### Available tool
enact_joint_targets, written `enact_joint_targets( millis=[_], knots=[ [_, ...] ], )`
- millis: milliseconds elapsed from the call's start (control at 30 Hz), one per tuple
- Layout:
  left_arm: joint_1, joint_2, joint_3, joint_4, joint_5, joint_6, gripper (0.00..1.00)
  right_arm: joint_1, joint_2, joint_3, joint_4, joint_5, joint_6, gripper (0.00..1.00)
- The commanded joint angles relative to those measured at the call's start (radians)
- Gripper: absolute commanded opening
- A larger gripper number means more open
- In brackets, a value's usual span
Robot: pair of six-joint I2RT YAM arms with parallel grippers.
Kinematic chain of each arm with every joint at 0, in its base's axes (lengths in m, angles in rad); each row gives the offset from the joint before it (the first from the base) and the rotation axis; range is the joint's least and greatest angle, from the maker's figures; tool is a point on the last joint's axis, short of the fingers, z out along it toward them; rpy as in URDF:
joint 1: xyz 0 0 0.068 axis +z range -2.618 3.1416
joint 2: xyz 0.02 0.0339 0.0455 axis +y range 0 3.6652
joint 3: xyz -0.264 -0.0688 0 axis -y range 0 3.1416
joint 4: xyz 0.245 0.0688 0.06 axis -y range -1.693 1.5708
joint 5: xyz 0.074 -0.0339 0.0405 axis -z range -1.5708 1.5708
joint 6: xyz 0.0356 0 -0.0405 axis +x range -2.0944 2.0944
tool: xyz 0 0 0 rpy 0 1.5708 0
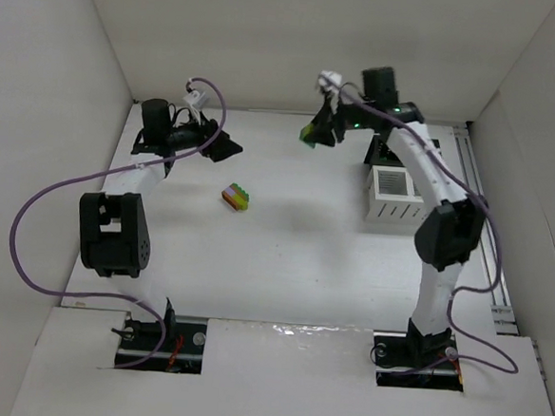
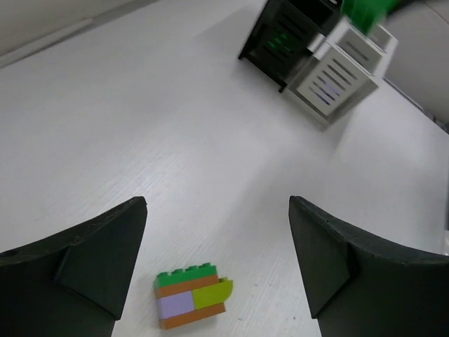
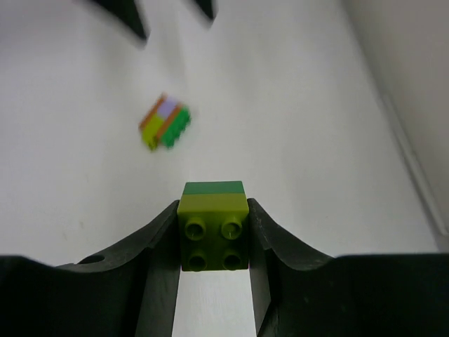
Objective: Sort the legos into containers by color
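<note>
A small stack of legos (image 1: 237, 198), green, orange, purple and lime, lies on the table's middle; it shows in the left wrist view (image 2: 193, 295) and the right wrist view (image 3: 165, 123). My left gripper (image 1: 226, 147) is open and empty, held above the table up and left of the stack. My right gripper (image 1: 318, 130) is shut on a lime and green lego stack (image 3: 214, 225) and holds it in the air, left of the containers. The white container (image 1: 397, 197) and the black container (image 2: 284, 35) stand at the right.
White walls (image 1: 46, 106) close in the table on the left, back and right. A purple cable (image 1: 40, 201) loops beside the left arm. A rail (image 1: 490, 232) runs along the table's right edge.
</note>
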Motion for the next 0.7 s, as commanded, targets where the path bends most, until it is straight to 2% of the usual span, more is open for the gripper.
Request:
enact_joint_targets(
  millis=[0,33,100,167,200,233,267,300,333,367,433,467,533,567,600,667],
  knots=[
    [-0.045,-0.085,-0.03,-0.022,0.147,0.127,0.8,-0.077,-0.169,-0.161,0.54,-0.214,0.614,0.0],
    [-0.054,-0.085,-0.031,-0.011,0.16,0.127,0.8,-0.077,-0.169,-0.177,0.61,-0.232,0.616,0.0],
    [-0.07,-0.098,-0.031,0.037,0.185,0.114,0.8,-0.088,-0.169,-0.164,0.663,-0.26,0.804,0.0],
    [-0.085,-0.109,-0.04,0.14,0.21,0.021,0.81,-0.088,-0.149,-0.15,0.732,-0.313,0.965,0.0],
    [-0.094,-0.109,-0.04,0.195,0.21,-0.088,0.81,-0.088,-0.14,-0.15,0.784,-0.33,1.15,0.0],
    [-0.105,-0.109,-0.04,0.299,0.22,-0.142,0.81,-0.088,-0.123,-0.15,0.919,-0.346,1.249,0.0],
    [-0.105,-0.109,-0.04,0.332,0.229,-0.181,0.81,-0.088,-0.123,-0.188,1.019,-0.372,1.354,0.0],
    [-0.116,-0.097,-0.026,0.402,0.23,-0.263,0.81,-0.088,-0.112,-0.221,1.289,-0.372,1.586,0.0],
    [-0.125,-0.097,-0.017,0.471,0.23,-0.334,0.81,-0.088,-0.112,-0.263,1.383,-0.372,1.703,0.0],
    [-0.125,-0.088,-0.017,0.577,0.23,-0.432,0.81,-0.088,-0.103,-0.263,1.369,-0.372,1.713,0.0],
    [-0.125,-0.042,-0.069,0.924,0.23,-0.729,0.81,-0.077,-0.091,-0.254,1.381,-0.382,1.737,0.0],
    [-0.125,-0.013,-0.069,1.249,0.205,-1.034,0.81,-0.068,-0.091,-0.254,1.396,-0.383,1.747,0.0],
    [-0.125,0.058,-0.01,1.459,0.196,-1.275,0.81,-0.057,-0.091,-0.254,1.422,-0.383,1.759,0.0],
    [-0.125,0.114,0.008,1.619,0.172,-1.372,0.81,-0.045,-0.091,-0.254,1.444,-0.383,1.759,0.0],
    [-0.125,0.115,0.008,1.621,0.171,-1.42,0.81,-0.034,-0.091,-0.254,1.453,-0.383,1.759,0.0],
    [-0.125,0.115,0.017,1.587,0.171,-1.376,0.81,-0.034,-0.091,-0.254,1.453,-0.373,1.77,0.0]
  ],
)
